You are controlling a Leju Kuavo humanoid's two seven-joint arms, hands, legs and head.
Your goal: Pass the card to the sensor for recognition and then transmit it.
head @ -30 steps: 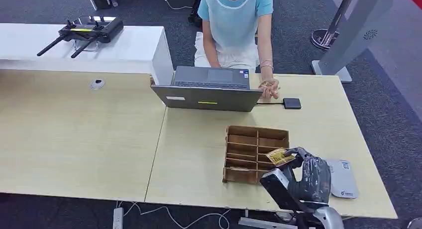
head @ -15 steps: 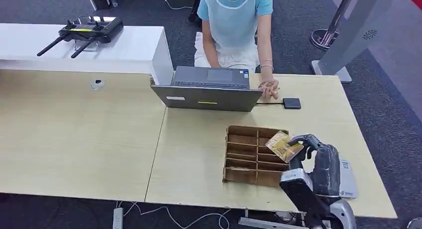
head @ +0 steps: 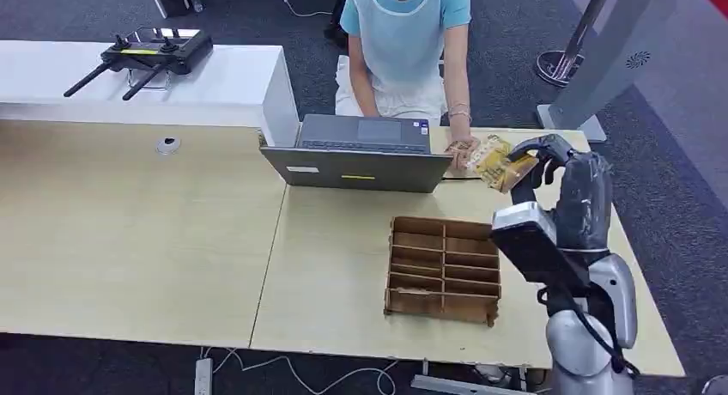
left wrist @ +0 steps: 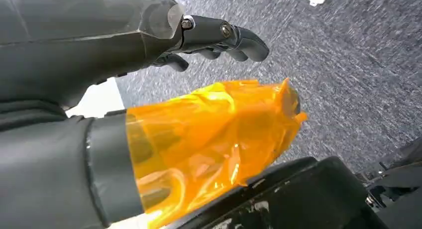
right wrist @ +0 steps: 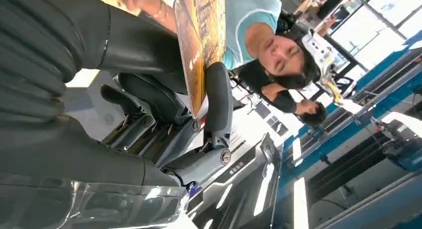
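My right hand (head: 549, 157) is raised over the far right part of the wooden table (head: 343, 266) and pinches a yellow patterned card (head: 498, 164) between thumb and a finger. The card hangs just right of a person's hand (head: 462, 151), which rests beside the laptop (head: 360, 157). In the right wrist view the card (right wrist: 201, 40) stands edge-on in my right hand (right wrist: 149, 104), with the person behind it. My left hand (left wrist: 124, 45) hangs over grey carpet, fingers stretched out and holding nothing, its thumb wrapped in orange film (left wrist: 214, 134).
A brown cardboard divider box (head: 442, 266) sits on the table to the left of my right arm. The person sits behind the laptop at the far edge. A black remote controller (head: 154, 51) lies on the white counter (head: 215, 86) at the back left.
My right hand has lifted the card from beside the cardboard box and carried it up and away toward the far edge, close to the person's hand. The arm now covers the white device at the table's right.
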